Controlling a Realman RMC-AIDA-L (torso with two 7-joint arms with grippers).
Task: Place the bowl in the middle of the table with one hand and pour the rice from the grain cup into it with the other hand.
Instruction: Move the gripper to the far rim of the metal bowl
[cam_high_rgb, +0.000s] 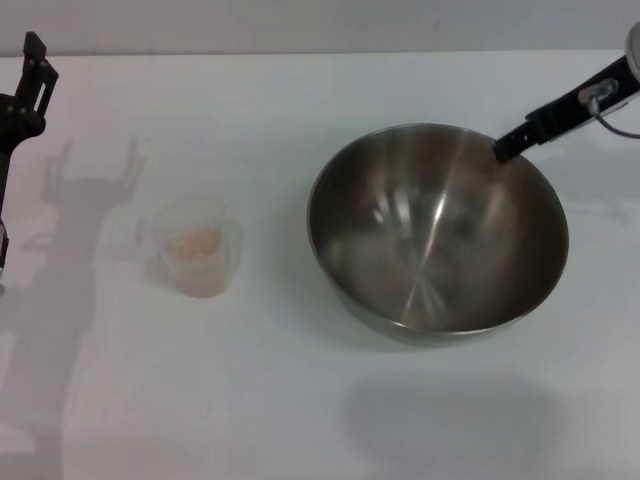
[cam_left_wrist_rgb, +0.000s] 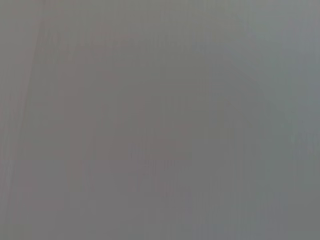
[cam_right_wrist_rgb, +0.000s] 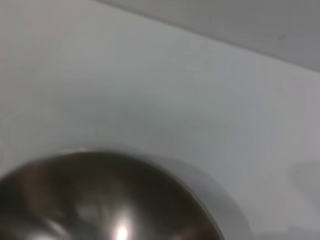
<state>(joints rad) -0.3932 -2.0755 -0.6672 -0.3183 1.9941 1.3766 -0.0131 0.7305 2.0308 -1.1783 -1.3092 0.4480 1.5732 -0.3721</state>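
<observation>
A plain white table carries a wide, shiny steel bowl toward its right edge. The right gripper is open over the bowl's far rim. The small clear grain cup, holding beige rice, stands left of centre. The left gripper hangs at the far-left corner; it is open and empty.

Left wrist view blank grey blur; left tool cut by frame edge.
</observation>
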